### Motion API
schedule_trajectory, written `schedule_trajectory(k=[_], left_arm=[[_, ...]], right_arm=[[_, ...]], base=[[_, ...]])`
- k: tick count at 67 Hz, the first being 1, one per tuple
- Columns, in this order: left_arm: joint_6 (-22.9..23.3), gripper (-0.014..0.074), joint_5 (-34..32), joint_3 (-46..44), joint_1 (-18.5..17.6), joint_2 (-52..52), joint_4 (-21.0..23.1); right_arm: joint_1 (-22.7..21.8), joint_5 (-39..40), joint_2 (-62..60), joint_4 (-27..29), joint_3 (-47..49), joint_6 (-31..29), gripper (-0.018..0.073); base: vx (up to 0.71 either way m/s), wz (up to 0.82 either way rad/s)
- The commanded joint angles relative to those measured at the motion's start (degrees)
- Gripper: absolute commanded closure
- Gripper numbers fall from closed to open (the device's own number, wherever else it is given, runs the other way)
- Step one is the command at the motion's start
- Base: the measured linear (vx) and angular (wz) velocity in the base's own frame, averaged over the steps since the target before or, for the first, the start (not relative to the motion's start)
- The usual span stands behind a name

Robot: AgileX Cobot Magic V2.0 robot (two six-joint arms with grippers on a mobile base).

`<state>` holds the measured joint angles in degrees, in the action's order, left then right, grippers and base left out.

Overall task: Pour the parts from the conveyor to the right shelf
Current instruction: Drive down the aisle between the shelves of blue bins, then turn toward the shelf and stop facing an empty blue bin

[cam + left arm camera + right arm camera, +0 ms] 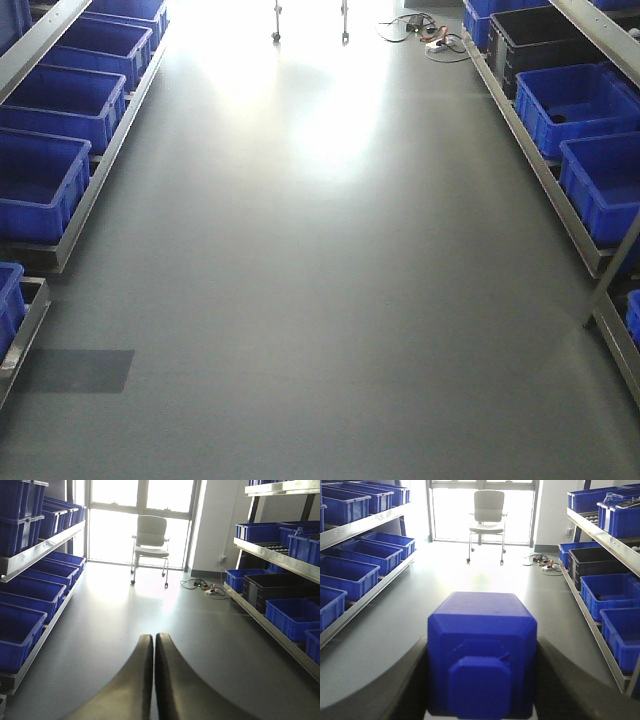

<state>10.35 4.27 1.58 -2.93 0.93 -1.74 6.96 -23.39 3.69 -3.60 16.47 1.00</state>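
Main risk: blue box (482,630), at 6 o'clock in the right wrist view, is pinched only by its sides in the right gripper (482,680) jaws. Contents not visible. If the grip is loose or it tilts early, it slips or dumps parts on the floor (320,300) rather than into the blue bins (615,587). On a swing to the right shelf (600,536) at 3 o'clock, the box could clip the rail.

Left gripper (153,650): jaws pressed together, empty, aimed roughly level down the aisle. Right arm also roughly level, facing the chair (488,510) at 12 o'clock. Conveyor not in view.
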Motion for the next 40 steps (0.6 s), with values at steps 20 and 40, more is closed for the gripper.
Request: schedule_trajectory(k=[20, 40], left_arm=[[0.25, 0.0603, -4.27, 1.23, -0.31, 0.47, 0.49], [0.25, 0.0603, -4.27, 1.23, -0.31, 0.47, 0.49]], right_arm=[[0.13, 4.56, 0.85, -0.37, 1.5, -0.18, 0.0564], [0.13, 4.56, 0.85, -0.37, 1.5, -0.18, 0.0564]], base=[[0.54, 0.14], [0.41, 0.71]])
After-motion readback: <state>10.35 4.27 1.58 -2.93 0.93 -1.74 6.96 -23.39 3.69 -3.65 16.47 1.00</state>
